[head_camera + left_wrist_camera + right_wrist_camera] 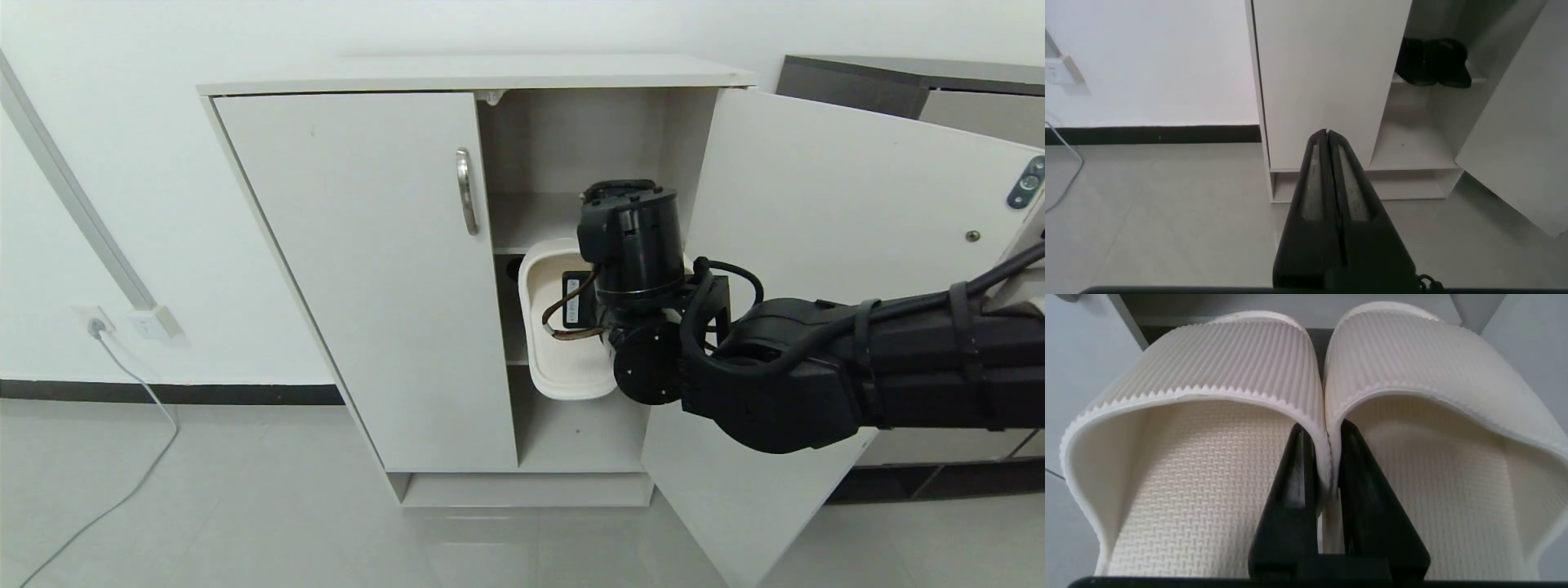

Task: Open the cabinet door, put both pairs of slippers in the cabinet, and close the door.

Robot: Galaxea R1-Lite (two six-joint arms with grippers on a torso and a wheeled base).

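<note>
Cream ribbed foam slippers (571, 376) hang as 1 pair from the right gripper (1325, 433); its black fingers (1294, 482) pinch the 2 touching inner walls together, and nothing else supports the pair. It sits at the mouth of the white laminate cabinet (343, 286), between the closed left door's edge (483, 327) and the open right door (816, 261), about level with the shelves.

That thin grip looks like the main worry; soft foam could slide out if a toe or heel snags a shelf lip (531, 245), and the pair seems tipped steeply rather than flat, so it may catch before it lies down. A dark pair of slippers (1433, 61) already rests on the lower shelf inside; pushing in too deep or too low could shove it.

Room is tight; only 1 door stands open, so the gap is half the cabinet's width, and the bulky black wrist takes up much of it. The forearm lies close along the open door and could nudge it wider. Below, the cabinet floor (571, 433) looks bare, giving the most room.

The left gripper (1326, 139), its fingers pressed together on nothing, sits low and near, well apart from the opening.
</note>
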